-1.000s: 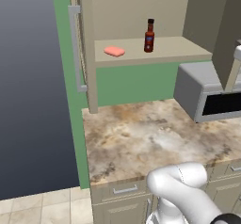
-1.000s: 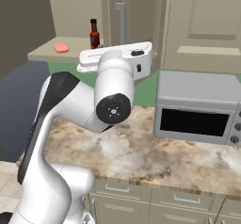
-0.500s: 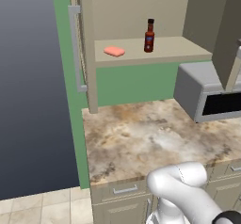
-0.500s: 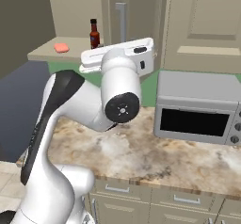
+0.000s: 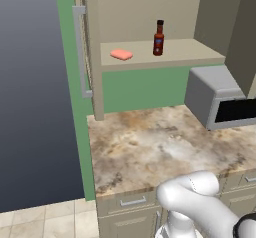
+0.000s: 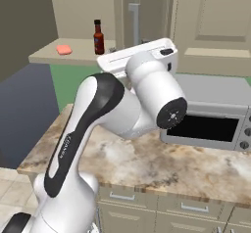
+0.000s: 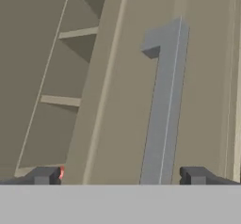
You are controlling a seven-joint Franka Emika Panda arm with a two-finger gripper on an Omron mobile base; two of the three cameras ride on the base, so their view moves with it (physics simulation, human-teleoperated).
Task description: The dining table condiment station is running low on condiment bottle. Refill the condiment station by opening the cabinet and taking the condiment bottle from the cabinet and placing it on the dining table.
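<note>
condiment bottle (image 5: 159,38) mid-shelf, near front edge; hand (image 7: 120,175) wide.

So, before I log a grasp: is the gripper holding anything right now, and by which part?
Nothing is held. The gripper is open, its fingertips apart with the cabinet's silver handle ahead between them; the condiment bottle stands on the shelf.

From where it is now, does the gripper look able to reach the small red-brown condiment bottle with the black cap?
Probably yes. The bottle stands exposed on the beige shelf of the open cabinet, with only a flat pink lump apart from it. The open gripper faces a silver bar handle, so it must swing over.
</note>
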